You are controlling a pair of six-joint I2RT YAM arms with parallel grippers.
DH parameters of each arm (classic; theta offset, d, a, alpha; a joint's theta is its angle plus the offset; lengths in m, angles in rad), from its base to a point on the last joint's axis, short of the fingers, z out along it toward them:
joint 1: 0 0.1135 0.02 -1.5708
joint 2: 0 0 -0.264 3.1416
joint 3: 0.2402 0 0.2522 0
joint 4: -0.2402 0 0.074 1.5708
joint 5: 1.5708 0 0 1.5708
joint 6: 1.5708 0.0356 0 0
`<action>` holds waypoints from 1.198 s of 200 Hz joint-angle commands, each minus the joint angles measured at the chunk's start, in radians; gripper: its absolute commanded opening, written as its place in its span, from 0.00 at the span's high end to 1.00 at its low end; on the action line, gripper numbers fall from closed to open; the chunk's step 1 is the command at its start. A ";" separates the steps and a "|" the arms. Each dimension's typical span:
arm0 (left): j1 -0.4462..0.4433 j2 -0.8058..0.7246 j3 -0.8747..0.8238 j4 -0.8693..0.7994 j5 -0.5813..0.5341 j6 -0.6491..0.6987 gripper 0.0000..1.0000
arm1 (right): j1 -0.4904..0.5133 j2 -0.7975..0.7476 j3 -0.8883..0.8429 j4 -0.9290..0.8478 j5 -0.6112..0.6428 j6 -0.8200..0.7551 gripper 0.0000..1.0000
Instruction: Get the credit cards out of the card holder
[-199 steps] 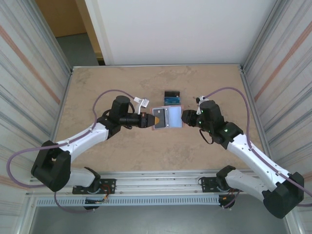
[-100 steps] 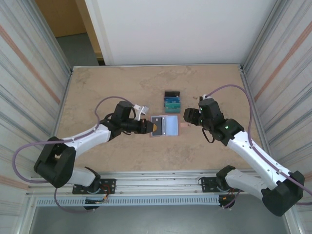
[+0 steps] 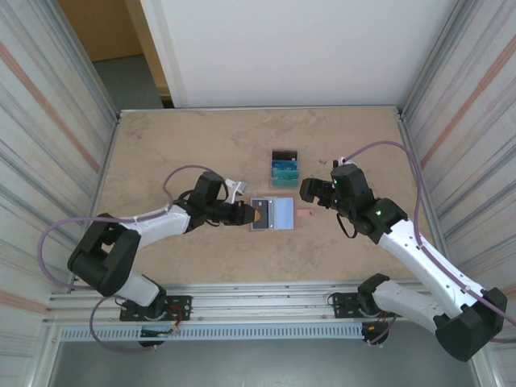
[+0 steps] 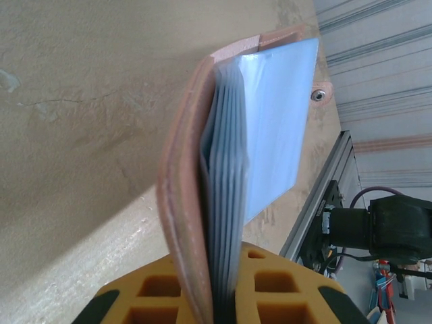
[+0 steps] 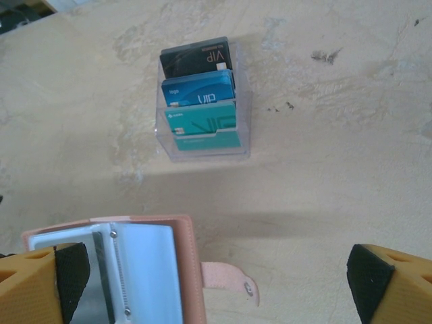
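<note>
Two arms reach in from the near edge of the tabletop [image 3: 185, 145], and between them lies the card holder [image 3: 276, 214], spread open with its blue-grey pockets facing up. The left arm [image 3: 161, 222] has its jaws clenched on the holder's left edge; the left wrist view shows the salmon cover and the fanned pockets pinched between the yellow pads [image 4: 270, 290]. Whether the holder rests flat or is held just clear of the surface, I cannot tell. The right arm [image 3: 403, 242] hangs just past the holder's right edge with its jaws released and spread wide, nothing between them, above the small closing tab [image 5: 229, 280]. Farther back, near the holder but apart from it, a clear stand [image 5: 244, 101] holds three credit cards in stepped slots: the teal card [image 5: 202, 128] nearest, the blue card [image 5: 199, 89] behind it, and the black card [image 5: 196, 57] at the rear. Judging by this, the task looks not yet finished, since one of the pockets that show still carries a dark card. The deeper folds near the clamped edge are hidden, so another card there cannot be ruled out. What seems left is to take out that card, check those folds and let go of the holder.
</note>
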 commanded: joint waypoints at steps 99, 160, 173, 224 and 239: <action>-0.015 0.120 0.019 0.094 0.040 -0.025 1.00 | -0.001 0.011 0.023 -0.009 -0.010 0.023 0.01; -0.014 0.170 0.024 0.098 0.054 -0.036 1.00 | -0.001 0.076 0.024 0.007 -0.030 0.020 0.01; -0.015 0.182 0.028 0.102 0.062 -0.036 1.00 | 0.000 0.086 0.024 0.007 -0.021 0.024 0.01; -0.016 0.230 0.053 0.078 0.082 -0.029 1.00 | 0.001 0.129 0.025 0.020 -0.035 0.037 0.01; -0.015 0.238 0.056 0.072 0.084 -0.027 0.97 | 0.000 0.139 0.023 0.024 -0.036 0.043 0.01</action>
